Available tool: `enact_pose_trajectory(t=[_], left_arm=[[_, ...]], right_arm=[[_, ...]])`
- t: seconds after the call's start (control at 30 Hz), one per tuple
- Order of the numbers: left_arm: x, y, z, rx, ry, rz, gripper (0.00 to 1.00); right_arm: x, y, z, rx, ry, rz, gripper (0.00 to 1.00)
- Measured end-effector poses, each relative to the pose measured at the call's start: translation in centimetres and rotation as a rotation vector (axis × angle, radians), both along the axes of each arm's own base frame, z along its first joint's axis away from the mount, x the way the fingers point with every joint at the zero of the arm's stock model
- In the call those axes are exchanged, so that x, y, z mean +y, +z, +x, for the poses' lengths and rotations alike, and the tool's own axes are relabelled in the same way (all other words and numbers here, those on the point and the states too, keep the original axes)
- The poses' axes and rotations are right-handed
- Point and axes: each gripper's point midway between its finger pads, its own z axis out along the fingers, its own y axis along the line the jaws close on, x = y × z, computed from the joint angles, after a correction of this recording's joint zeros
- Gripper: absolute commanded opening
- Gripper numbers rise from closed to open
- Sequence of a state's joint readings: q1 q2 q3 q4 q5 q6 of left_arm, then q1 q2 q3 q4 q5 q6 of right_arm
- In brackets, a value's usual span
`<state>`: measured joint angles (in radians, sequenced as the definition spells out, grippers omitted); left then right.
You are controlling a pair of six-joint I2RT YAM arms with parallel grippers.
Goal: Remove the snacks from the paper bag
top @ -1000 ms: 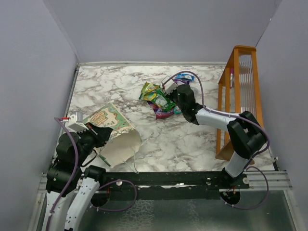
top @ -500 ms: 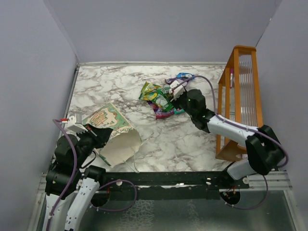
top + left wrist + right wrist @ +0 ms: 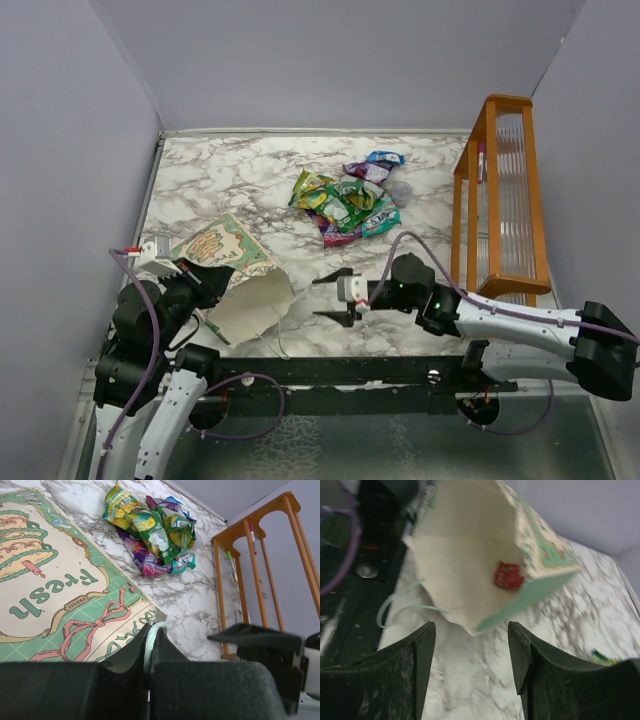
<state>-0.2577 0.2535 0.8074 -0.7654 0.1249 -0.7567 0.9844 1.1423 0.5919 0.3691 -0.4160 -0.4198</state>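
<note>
At the mouth of the paper bag, the right tool has returned from the far snacks, spread apart. One red packet seemingly remains inside; the left tool clamps its handle.

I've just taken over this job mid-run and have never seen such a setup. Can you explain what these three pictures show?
These are two robot arms bolted at the table's near edge, each ending in a two-finger pincer. The wide picture looks down from above and behind them. The other two come from a camera on each wrist.

On the marble table lie a paper bag on its side, a pile of snacks and a clear cup. An orange wooden rack stands at the right.

The left pincer is shut on the bag's string handle. The right pincer is open and empty, facing the bag's mouth. Its wrist view shows one red packet inside.
</note>
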Motion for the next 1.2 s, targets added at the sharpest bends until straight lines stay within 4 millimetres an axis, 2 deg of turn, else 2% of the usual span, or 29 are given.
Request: enact_pose_trajectory(t=[0.1, 0.17, 0.27, 0.37, 0.47, 0.67, 0.8, 1.0, 1.2], left_arm=[[0.0, 0.0, 0.0, -0.001, -0.001, 0.000, 0.00], [0.0, 0.0, 0.0, -0.001, -0.002, -0.001, 0.00], [-0.1, 0.0, 0.0, -0.001, -0.003, -0.001, 0.00], [-0.1, 0.0, 0.0, -0.001, -0.006, -0.002, 0.00], [-0.1, 0.0, 0.0, 0.000, -0.007, -0.002, 0.00], [-0.1, -0.2, -0.2, 0.010, -0.007, 0.001, 0.00], [0.0, 0.3, -0.4, 0.003, -0.007, 0.000, 0.00], [-0.1, 1.0, -0.7, -0.016, -0.016, 0.000, 0.00], [-0.3, 1.1, -0.8, -0.019, -0.031, 0.000, 0.00]], right_arm=[[1.5, 0.2, -6.1, -0.050, 0.212, 0.024, 0.60], [2.3, 0.7, -8.4, -0.097, 0.296, 0.045, 0.60], [4.1, 0.2, -10.4, -0.178, 0.379, 0.029, 0.61], [6.9, -1.3, -10.8, -0.257, 0.414, -0.021, 0.61], [9.6, -3.0, -10.1, -0.325, 0.414, -0.074, 0.62], [14.8, -6.0, -5.8, -0.432, 0.283, -0.160, 0.63], [17.6, -7.7, -2.6, -0.513, 0.181, -0.220, 0.69], [19.4, -10.6, 0.2, -0.597, 0.095, -0.296, 0.73], [20.7, -12.0, 1.7, -0.583, 0.060, -0.312, 0.74]])
